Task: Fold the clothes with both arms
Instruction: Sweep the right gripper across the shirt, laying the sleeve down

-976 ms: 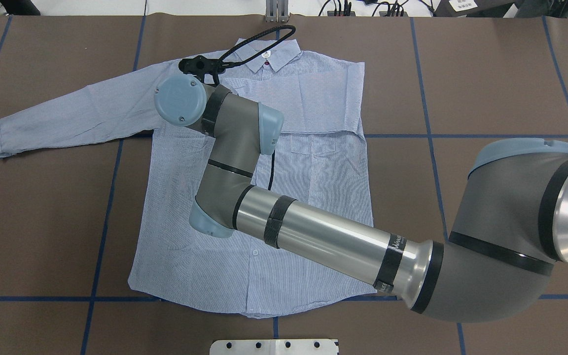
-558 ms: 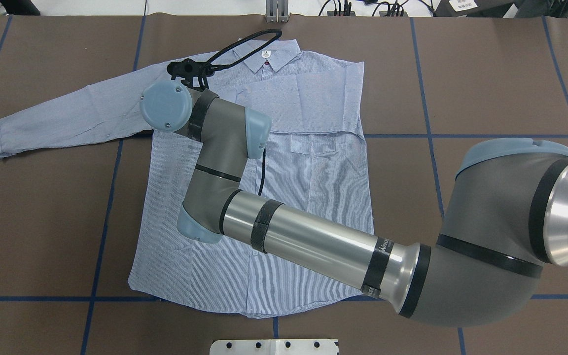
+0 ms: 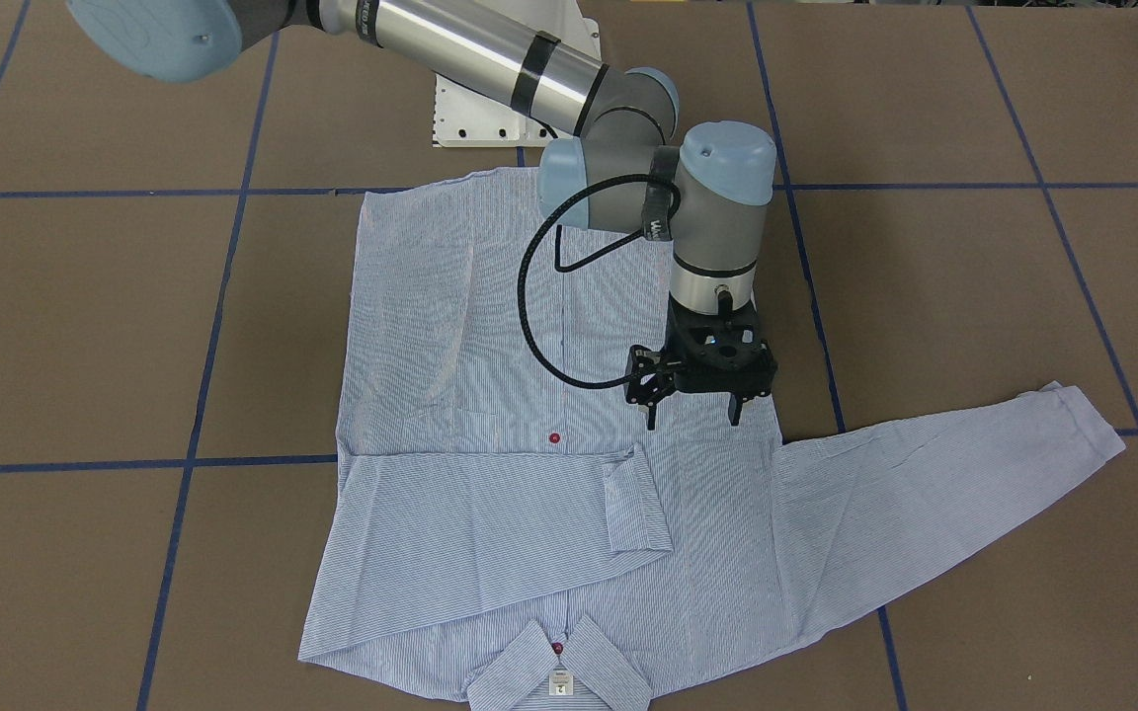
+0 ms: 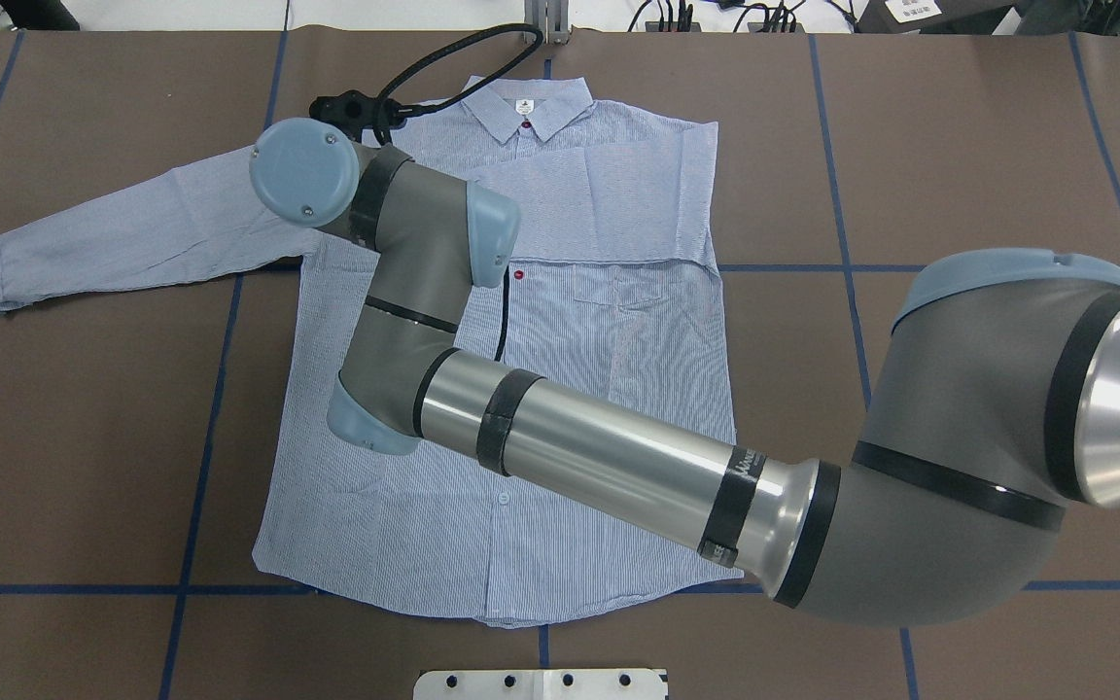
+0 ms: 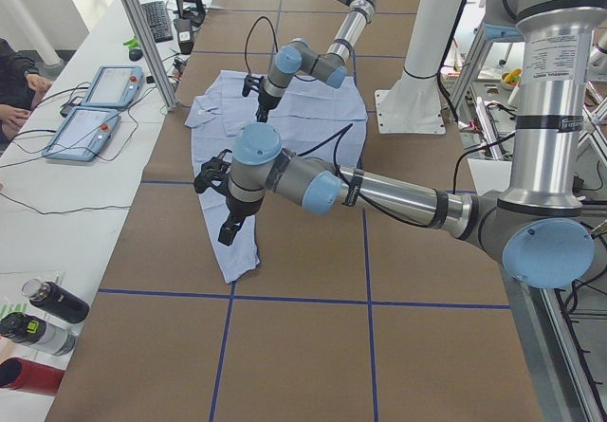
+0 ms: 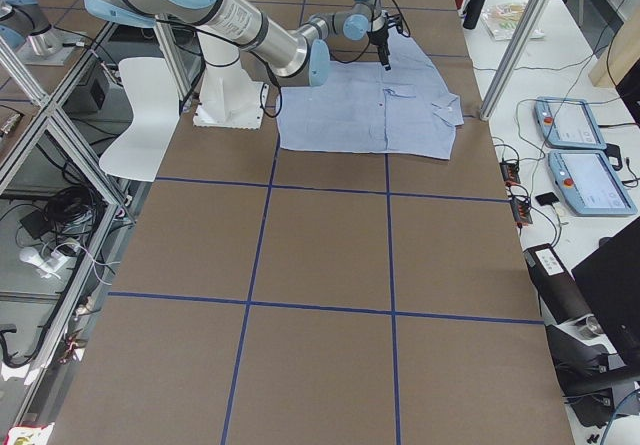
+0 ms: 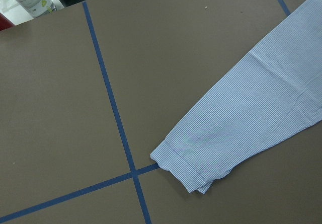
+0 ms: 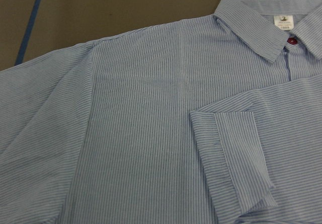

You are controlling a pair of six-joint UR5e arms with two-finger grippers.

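Exterior front-facing, right claw (image 3: 692,420) released above shirt (image 3: 450,326), left claw (image 5: 230,230) cannot tell, cuff (image 7: 186,163) beside tape crossing (image 7: 132,172).

The right arm (image 4: 609,467) is a polished silver tube between matte grey joint housings, each closed by a round light blue cap (image 4: 304,172) with small screws. Black bands ring the tube, one bearing white lettering. A black cable (image 3: 521,286) loops to the black, skeletal two-finger gripper (image 3: 692,417). The left arm (image 5: 398,194) looks alike.
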